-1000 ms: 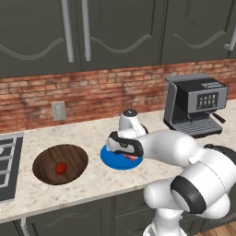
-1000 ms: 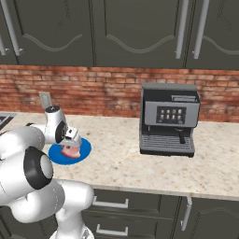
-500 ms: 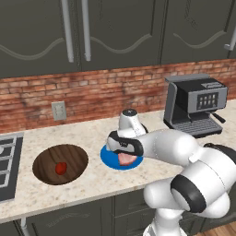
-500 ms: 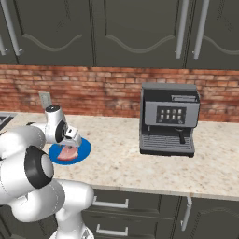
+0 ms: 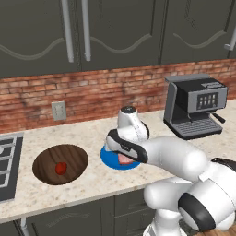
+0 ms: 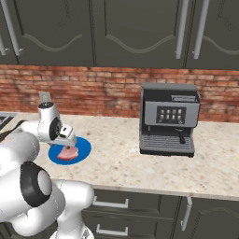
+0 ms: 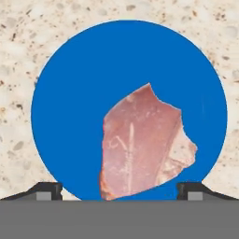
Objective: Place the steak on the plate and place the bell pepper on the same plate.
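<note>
In the hand view the plate (image 7: pixel 84 93) is seen as a wide blue disc across the middle of the frame, with the steak (image 7: pixel 144 142) lying flat on its lower centre. Half a second back the meat was gripped just above the plate; now it has been let go and rests there, so the first half of the task can be judged done. The gripper (image 7: pixel 120 189) is spread wide: its two dark tips are seen at the bottom edge, well apart, one on each side of the steak's lower end and clamped on nothing. In the left base view the brown wooden board (image 5: pixel 46 159) is found at the lower left, beside the plate, and the small red bell pepper (image 5: pixel 60 168) is seen on it, well apart from the gripper. That piece is yet to be fetched.
</note>
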